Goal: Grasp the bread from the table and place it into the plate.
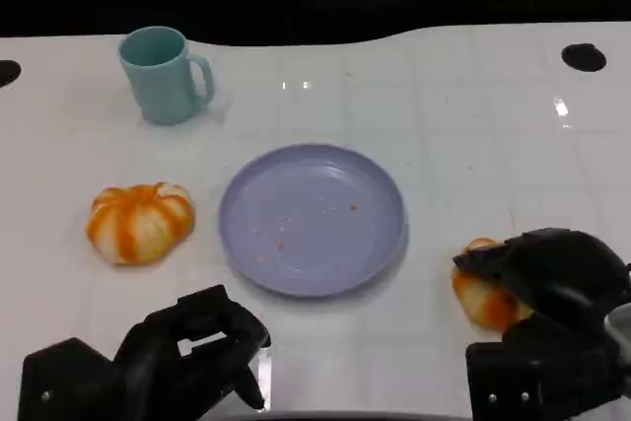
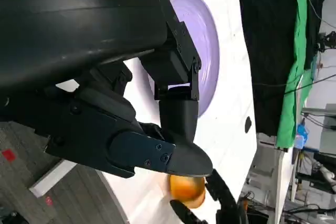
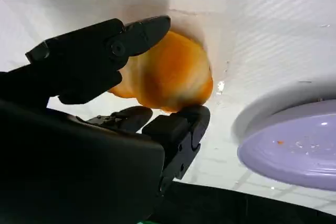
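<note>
An orange-and-white bread roll (image 1: 483, 298) lies on the white table to the right of the lavender plate (image 1: 312, 219). My right hand (image 1: 554, 278) comes down over it. In the right wrist view the fingers (image 3: 105, 51) are open on both sides of the roll (image 3: 170, 74), which still rests on the table. A second roll (image 1: 139, 222) lies left of the plate. My left hand (image 1: 192, 357) hovers near the table's front edge with its fingers curled in and nothing in them. The left wrist view shows that hand (image 2: 131, 103), the plate (image 2: 206, 40) and the far roll (image 2: 187, 190).
A teal mug (image 1: 162, 74) stands at the back left. The plate holds a few crumbs. Black holes mark the table at the far right (image 1: 584, 56) and far left (image 1: 6, 73). The table's front edge runs just under both hands.
</note>
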Controlling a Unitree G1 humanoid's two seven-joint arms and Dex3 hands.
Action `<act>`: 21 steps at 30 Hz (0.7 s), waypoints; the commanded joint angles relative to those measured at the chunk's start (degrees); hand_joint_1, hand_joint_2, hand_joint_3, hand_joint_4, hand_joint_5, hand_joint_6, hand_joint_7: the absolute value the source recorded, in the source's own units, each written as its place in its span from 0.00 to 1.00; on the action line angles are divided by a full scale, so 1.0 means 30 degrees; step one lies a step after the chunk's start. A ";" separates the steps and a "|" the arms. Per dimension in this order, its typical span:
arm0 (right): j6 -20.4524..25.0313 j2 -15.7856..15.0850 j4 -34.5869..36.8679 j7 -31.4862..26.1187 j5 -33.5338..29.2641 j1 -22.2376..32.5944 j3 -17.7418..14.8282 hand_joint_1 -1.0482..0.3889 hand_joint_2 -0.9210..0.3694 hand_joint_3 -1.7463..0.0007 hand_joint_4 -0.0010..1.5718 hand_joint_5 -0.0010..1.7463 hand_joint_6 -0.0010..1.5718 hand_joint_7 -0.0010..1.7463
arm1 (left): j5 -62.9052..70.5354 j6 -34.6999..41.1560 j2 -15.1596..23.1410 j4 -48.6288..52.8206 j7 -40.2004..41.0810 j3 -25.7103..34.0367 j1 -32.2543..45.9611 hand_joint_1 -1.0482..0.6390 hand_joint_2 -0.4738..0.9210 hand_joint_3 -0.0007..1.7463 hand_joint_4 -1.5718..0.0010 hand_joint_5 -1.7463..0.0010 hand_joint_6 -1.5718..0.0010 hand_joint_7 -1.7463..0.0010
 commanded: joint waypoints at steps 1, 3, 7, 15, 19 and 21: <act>0.0652 -0.0054 0.0514 -0.0061 0.0053 -0.0397 0.0054 0.49 0.09 1.00 0.27 0.04 0.29 0.00 | 0.0069 -0.0082 0.0101 -0.0225 0.0188 0.0008 0.0109 0.13 1.00 0.09 0.39 0.14 0.43 0.29; 0.1006 0.0044 0.0607 0.0376 0.0165 -0.0635 0.0083 0.49 0.09 0.99 0.27 0.03 0.28 0.00 | 0.0026 -0.0042 0.0084 -0.0268 0.0190 0.0015 0.0122 0.13 1.00 0.09 0.39 0.14 0.43 0.29; 0.1776 0.0203 0.0951 0.1640 0.0475 -0.1359 0.0223 0.49 0.07 0.99 0.29 0.04 0.30 0.01 | 0.0175 -0.0174 0.0112 -0.0200 0.0220 -0.0008 0.0093 0.13 1.00 0.09 0.39 0.14 0.43 0.29; 0.2766 0.0815 0.3835 0.2735 0.0648 -0.3498 0.1196 0.48 0.04 0.99 0.37 0.06 0.40 0.03 | 0.0151 -0.0394 0.0102 -0.0087 0.0150 -0.0023 0.0106 0.13 1.00 0.09 0.39 0.13 0.43 0.29; 0.2769 0.1014 0.5436 0.1877 0.0376 -0.4239 0.1970 0.48 0.05 1.00 0.44 0.07 0.47 0.03 | 0.0117 -0.0386 0.0101 -0.0132 0.0144 -0.0021 0.0145 0.13 1.00 0.09 0.39 0.14 0.43 0.30; 0.2604 0.1255 0.6465 0.0937 0.0405 -0.4604 0.2222 0.51 0.03 0.99 0.53 0.11 0.54 0.05 | 0.0142 -0.0363 0.0102 -0.0192 0.0166 -0.0039 0.0180 0.13 1.00 0.09 0.39 0.14 0.43 0.30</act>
